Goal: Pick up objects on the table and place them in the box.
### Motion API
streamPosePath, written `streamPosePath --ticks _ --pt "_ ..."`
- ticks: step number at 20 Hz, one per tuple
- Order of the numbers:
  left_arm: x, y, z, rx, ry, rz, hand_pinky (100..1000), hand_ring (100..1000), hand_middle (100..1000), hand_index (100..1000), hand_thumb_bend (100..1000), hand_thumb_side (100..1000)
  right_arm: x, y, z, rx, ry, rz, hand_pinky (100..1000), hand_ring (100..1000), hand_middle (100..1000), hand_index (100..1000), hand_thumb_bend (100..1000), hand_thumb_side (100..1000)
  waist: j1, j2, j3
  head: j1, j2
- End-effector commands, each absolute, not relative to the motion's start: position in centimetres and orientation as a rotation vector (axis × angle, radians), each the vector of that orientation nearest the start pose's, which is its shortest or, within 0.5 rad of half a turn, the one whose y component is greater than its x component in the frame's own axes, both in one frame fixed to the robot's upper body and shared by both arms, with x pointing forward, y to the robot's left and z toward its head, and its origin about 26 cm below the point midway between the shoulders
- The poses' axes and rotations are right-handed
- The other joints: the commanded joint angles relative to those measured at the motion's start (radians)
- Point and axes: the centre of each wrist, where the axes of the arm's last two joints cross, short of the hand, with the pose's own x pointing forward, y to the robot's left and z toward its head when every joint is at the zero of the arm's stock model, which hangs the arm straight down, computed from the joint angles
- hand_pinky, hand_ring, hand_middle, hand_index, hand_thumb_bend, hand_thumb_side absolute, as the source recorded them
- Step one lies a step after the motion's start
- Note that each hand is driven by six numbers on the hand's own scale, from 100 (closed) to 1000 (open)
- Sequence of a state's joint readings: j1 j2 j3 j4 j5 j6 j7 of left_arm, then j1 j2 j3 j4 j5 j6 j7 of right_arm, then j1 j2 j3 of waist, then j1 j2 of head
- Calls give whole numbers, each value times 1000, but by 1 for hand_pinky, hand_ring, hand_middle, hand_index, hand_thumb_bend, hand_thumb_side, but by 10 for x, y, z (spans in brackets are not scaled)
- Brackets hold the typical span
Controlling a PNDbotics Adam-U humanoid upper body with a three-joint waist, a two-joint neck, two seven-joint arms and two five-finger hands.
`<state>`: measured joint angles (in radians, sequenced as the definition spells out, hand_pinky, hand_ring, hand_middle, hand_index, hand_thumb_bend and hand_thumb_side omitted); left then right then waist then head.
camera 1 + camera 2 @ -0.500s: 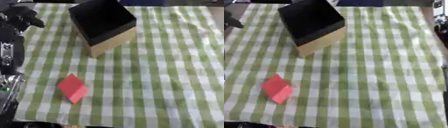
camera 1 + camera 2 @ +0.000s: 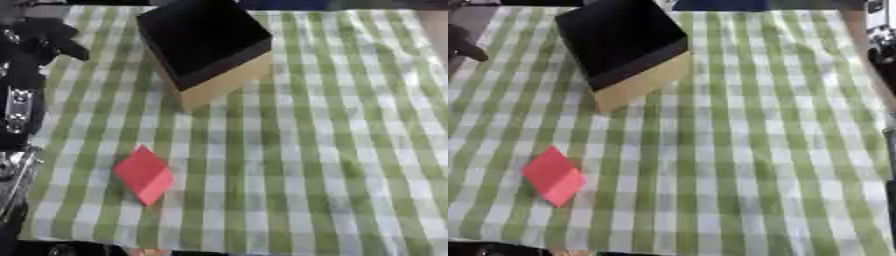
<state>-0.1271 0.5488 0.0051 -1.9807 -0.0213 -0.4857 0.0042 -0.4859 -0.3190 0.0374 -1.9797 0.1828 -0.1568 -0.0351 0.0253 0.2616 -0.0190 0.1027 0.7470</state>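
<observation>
Two task items on the green-and-white checked tablecloth (image 2: 332,150): a box (image 2: 210,50) and a red block (image 2: 144,175).

Box sits at the far side, left of centre, rotated so one corner points toward the camera. Interior reads black, outer walls tan. Nothing visible inside it, though the dark interior hides detail.

Red block lies flat on the cloth at near left, also turned corner-on, well apart from the box and nearer the front edge of the table. Nothing touching it.

Left hand (image 2: 52,37) is at the upper left, over the cloth's far-left edge, with the black-and-silver left arm (image 2: 19,105) running down the left side of the view. Hand is well apart from the red block: block is nearer the camera and further right, with bare cloth between them. Hand is closer to the box than to the block, but not touching the box either. One dark finger sticks out toward the right; whether the rest are straight or curled, cannot tell, too blurred. It holds nothing that I can see.

Right hand: not clearly visible. The right eye view shows some dark and silver hardware (image 2: 881,45) at the far-right edge, off the cloth; cannot make out what part it is, and no fingers show.
</observation>
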Motion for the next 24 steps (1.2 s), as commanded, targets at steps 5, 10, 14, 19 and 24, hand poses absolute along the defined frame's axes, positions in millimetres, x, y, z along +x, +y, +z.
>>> streamPosePath --ticks 5,10,14,19,24 --pt "274 318 182 315 -2315 -1192 605 627 682 811 233 839 310 -234 255 444 3483 -763 799 789 512 693 100 675 13 -21 1 -12 12" --pt "273 321 189 374 -2124 -1448 617 657 702 826 277 837 310 -234 256 439 3482 -766 799 788 511 693 100 675 13 -20 -3 -15 12" --pt "275 323 203 457 -1961 -1634 634 691 732 853 324 818 310 -233 255 429 3489 -764 798 788 511 692 100 676 10 -21 -6 -16 13" --pt "276 332 228 600 -1780 -1857 680 759 782 871 462 767 310 -232 255 412 3494 -752 798 788 510 692 100 674 0 -20 -11 -14 14" --pt "277 333 240 692 -1682 -1999 716 805 809 880 574 721 310 -231 255 399 3494 -754 799 788 510 692 100 671 -4 -15 -14 -14 13"
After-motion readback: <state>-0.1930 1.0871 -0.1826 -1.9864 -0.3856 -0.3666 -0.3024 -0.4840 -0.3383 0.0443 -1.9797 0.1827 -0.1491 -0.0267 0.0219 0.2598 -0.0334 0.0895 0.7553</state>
